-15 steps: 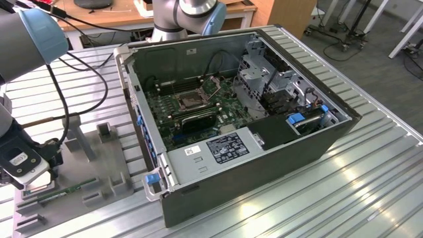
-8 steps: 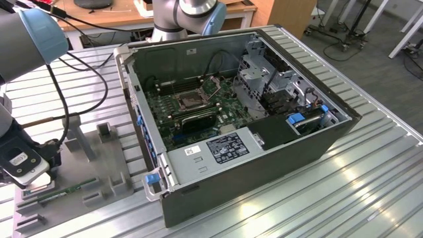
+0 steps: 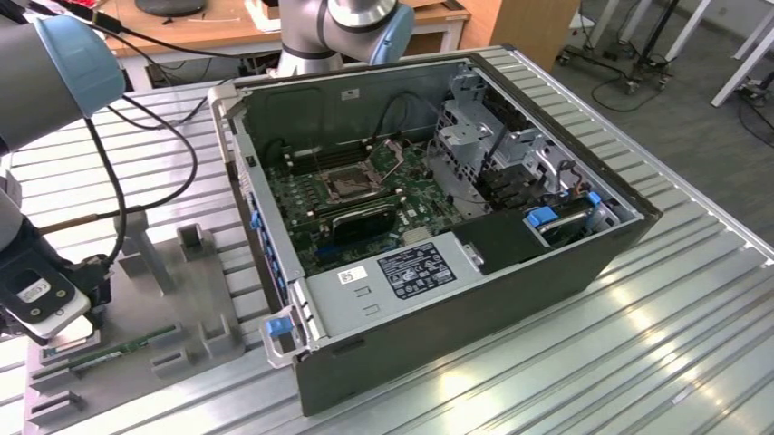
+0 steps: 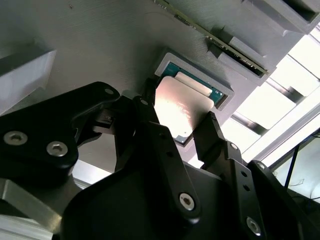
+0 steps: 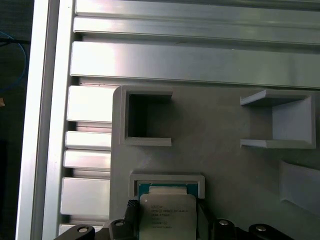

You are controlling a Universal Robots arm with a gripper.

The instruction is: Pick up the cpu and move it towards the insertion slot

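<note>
Cpu sits at its shallow grey pocket on the holder plate, silver top facing up, with the claw's two black fingers pressed against opposite edges, so the claw is clenched on the chip. Whether the chip has left the pocket floor I cannot tell

A slatted metal table carries everything. On it lies an open computer case, its board facing up. The arm shows at the exterior view's left: a big grey joint with a blue cap is up in the corner, and the wrist drops straight down along the edge, a black cable trailing beside it. The grey holder plate lies just beside the case, on the exterior view's left of it. The claw points down onto the near corner of that plate, well apart from the case.

Inside the case, the insertion slot is a dark square with a silver frame in the middle of the board. A thin green memory stick lies on the plate, near the claw

In the first wrist view the chip lies between the fingers, partly within the pocket's rim
</note>
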